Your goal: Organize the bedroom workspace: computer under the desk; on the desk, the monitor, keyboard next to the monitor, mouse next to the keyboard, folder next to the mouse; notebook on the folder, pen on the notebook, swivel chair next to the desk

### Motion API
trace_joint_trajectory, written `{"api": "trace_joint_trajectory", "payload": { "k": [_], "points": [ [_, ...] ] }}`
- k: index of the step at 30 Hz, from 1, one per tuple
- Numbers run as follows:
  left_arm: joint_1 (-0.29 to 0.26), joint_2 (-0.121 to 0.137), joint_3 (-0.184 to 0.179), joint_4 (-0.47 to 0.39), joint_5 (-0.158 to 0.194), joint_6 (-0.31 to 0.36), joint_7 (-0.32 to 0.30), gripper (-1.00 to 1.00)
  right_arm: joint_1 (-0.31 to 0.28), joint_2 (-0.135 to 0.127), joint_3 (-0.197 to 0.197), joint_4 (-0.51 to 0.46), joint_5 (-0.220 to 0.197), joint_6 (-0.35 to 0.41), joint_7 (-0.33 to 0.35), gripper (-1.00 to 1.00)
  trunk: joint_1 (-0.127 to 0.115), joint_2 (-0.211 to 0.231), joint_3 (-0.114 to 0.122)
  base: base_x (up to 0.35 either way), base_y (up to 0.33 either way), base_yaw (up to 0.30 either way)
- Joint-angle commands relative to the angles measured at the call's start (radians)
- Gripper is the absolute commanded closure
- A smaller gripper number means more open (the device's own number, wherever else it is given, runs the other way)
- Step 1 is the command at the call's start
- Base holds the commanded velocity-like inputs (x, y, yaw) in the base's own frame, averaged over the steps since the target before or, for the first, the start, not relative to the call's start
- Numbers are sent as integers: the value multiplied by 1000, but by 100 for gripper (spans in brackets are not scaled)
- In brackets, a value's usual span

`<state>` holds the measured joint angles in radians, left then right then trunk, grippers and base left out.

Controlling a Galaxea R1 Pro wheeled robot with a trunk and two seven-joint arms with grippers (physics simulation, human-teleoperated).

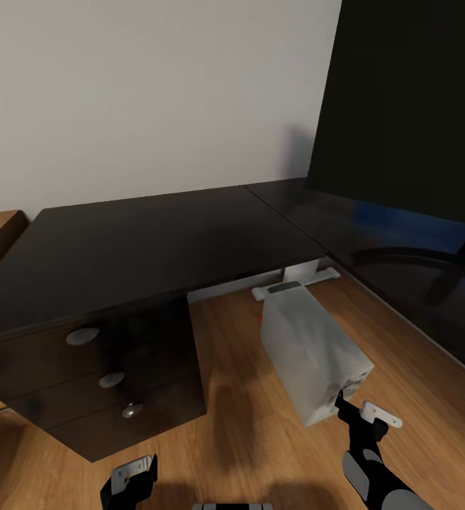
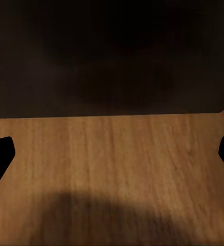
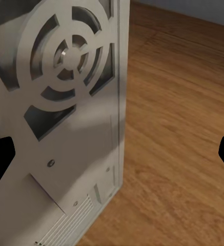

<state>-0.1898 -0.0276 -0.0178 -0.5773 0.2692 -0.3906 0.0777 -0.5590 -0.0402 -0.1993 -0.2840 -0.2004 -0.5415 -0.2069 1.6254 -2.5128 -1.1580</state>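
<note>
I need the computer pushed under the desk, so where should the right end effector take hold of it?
Grip the computer at its near rear corner edge, coming from the robot's side: the right end effector is open beside that upright grey panel.

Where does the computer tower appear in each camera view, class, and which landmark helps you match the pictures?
Head view: the computer stands on the wooden floor below the middle, right of the desk drawers, just beyond the right claw.
Left wrist view: the floor and a dark panel are seen here, not the tower.
Right wrist view: its vented rear panel is close ahead.
Shared landmark: the wooden floor.
</note>
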Motion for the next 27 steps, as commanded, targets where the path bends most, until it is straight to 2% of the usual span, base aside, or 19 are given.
{"api": "trace_joint_trajectory", "payload": {
  "k": [1, 27],
  "points": [
    [0, 0, -2, 1, 1, -3, 5, -100, -1, 0, 10, 0, 1, -2, 3, -100, 0, 0, -1, 0, 0, 0],
    [0, 0, -2, 4, 1, -4, 5, -100, -1, 0, 10, 0, 1, -29, 3, -100, 0, 0, -1, -10, 0, 0]
  ]
}}
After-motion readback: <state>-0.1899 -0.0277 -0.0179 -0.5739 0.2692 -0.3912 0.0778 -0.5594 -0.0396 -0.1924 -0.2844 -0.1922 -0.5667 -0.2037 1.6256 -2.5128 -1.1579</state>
